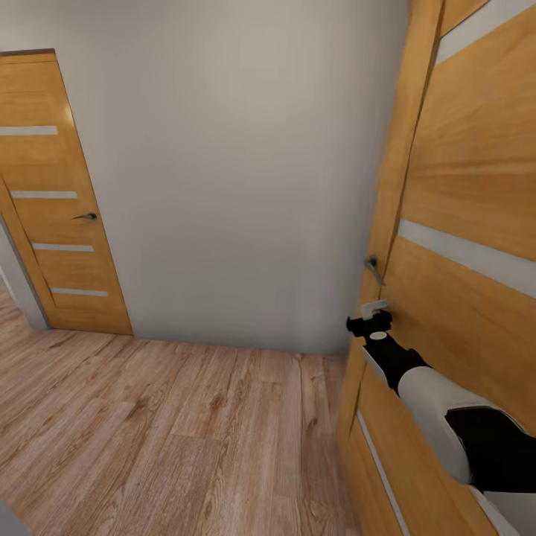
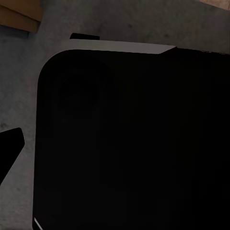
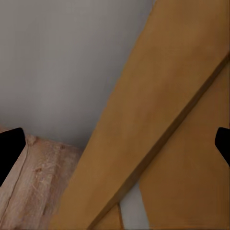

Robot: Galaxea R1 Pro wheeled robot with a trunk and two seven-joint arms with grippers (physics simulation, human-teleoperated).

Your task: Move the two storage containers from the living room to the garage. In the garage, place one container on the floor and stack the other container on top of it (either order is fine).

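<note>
Over on the right, a wooden door [image 1: 476, 186] with pale glass strips stands close, its metal handle [image 1: 371, 264] just above the right gripper [image 1: 369, 322]; the right arm [image 1: 439, 402] reaches toward the door's edge; in the right wrist view the two dark fingertips [image 3: 9, 151] sit wide apart with nothing between them; a second matching door [image 1: 56, 193] stands shut at the far left beside a plain white wall [image 1: 238, 164]; light wood-plank floor [image 1: 171, 432] runs between; the left wrist view looks onto a dark rounded body [image 2: 134, 139], one fingertip [image 2: 9, 143] at its edge, so I cannot tell that hand's state; no orange-red bin is anywhere I can see.
</note>
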